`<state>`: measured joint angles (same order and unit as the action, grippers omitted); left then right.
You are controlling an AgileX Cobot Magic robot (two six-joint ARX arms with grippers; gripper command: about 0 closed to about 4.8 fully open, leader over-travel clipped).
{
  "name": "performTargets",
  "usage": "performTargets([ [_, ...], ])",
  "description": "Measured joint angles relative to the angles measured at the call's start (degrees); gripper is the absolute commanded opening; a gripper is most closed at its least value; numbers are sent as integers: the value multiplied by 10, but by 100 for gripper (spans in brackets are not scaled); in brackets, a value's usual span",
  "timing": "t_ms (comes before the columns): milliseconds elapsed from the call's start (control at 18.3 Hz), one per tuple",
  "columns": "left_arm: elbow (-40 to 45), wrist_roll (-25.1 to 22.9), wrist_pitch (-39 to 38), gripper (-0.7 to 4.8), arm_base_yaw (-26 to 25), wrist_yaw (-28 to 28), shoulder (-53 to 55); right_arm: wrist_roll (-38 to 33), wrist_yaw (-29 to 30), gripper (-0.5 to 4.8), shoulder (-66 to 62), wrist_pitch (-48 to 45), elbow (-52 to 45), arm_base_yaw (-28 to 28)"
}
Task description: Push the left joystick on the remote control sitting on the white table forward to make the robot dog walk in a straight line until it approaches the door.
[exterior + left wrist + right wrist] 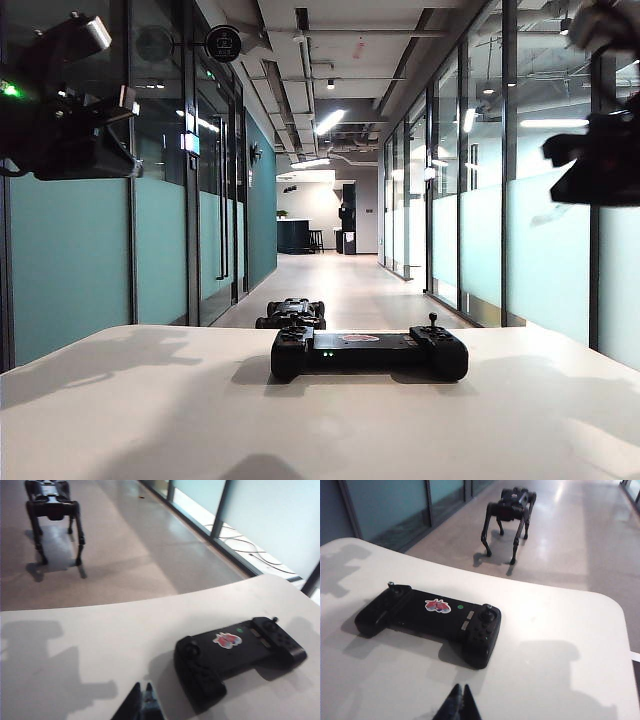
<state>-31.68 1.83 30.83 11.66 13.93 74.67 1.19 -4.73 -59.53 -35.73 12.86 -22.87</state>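
remote control – we log it flat at table centre, untouched | white table | left gripper raised at 10 o'clock, fingertips pinched | right gripper raised at 2 o'clock, closed, empty | robot dog on floor beyond, 12 o'clock

1. A long corridor floor, pale and glossy, serves as the landmark.
2. Frosted teal glass walls line both sides of that floor.
3. Ceiling strip lights hang above it.
4. Loose cables lie at the floor's edge, beside the glass.
5. A dark counter stands at the floor's far end.
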Motion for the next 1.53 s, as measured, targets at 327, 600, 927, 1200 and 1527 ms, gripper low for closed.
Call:
performTargets([
  [327, -3, 0, 9, -6, 6, 36, 49, -28, 0, -6, -108, -55, 23, -3],
  [600, -39, 0, 11, -6, 27, 46, 99, -29, 0, -6, -202, -126, 42, -7],
  [927, -97, -9, 11, -6, 45, 50, 160, -36, -3, -6, -308, -177, 79, -9],
  [1200, -104, -9, 12, -6, 45, 50, 180, -44, -5, -6, -382, -179, 126, -13],
  [1527, -137, -9, 11, -5, 45, 49, 212, -46, -13, -2, -454, -180, 176, -13],
])
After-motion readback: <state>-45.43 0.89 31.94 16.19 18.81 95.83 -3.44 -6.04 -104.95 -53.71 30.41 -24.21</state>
